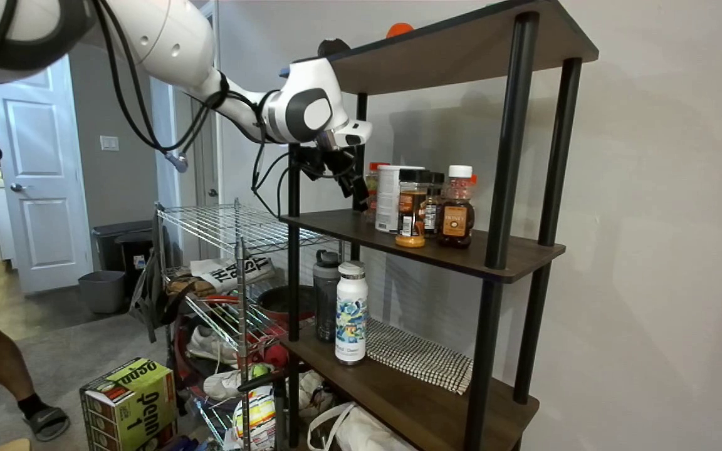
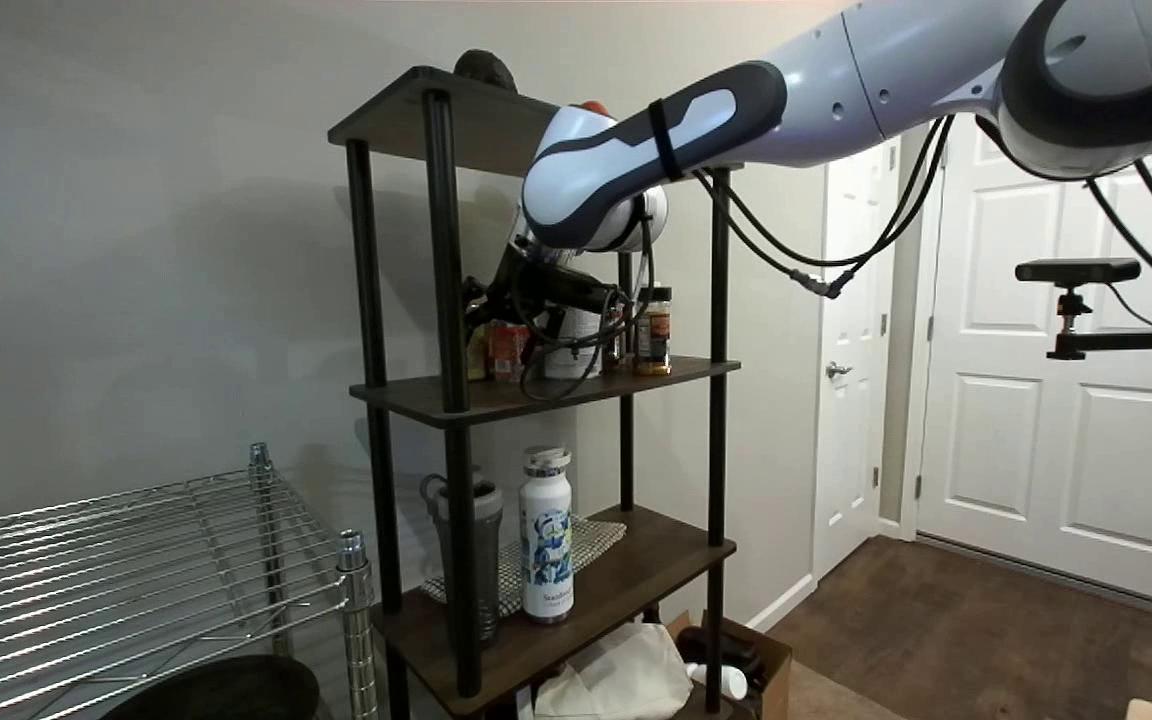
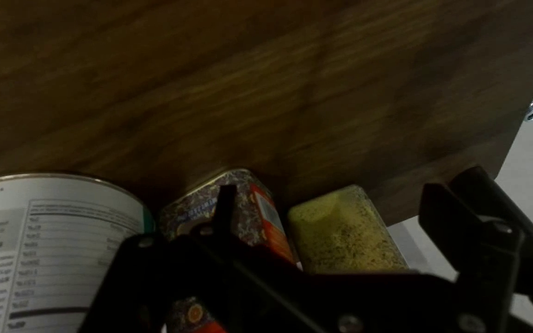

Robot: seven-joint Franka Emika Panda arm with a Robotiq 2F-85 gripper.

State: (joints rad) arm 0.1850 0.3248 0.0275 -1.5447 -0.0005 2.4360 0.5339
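Observation:
My gripper point(image 3: 330, 196) is open, with its fingers spread to either side of a yellow, dark-speckled container point(image 3: 345, 231). Its left finger lies in front of a patterned tin with an orange-red side point(image 3: 271, 226); whether they touch, I cannot tell. The right finger is near a black shelf post point(image 3: 493, 199). A white can with printed text point(image 3: 63, 245) stands left of the tin. In an exterior view the gripper point(image 1: 353, 181) reaches down at the left end of the middle shelf, beside the white can point(image 1: 392, 200). The container also shows behind the post in an exterior view point(image 2: 477, 357).
A spice jar point(image 1: 411, 210) and a honey bottle point(image 1: 456, 216) stand further right on the middle shelf point(image 1: 461, 260). The upper shelf point(image 1: 449, 56) overhangs the hand. A white bottle point(image 1: 351, 313) and a grey bottle point(image 1: 326, 294) stand below. A wire rack point(image 1: 242, 219) adjoins.

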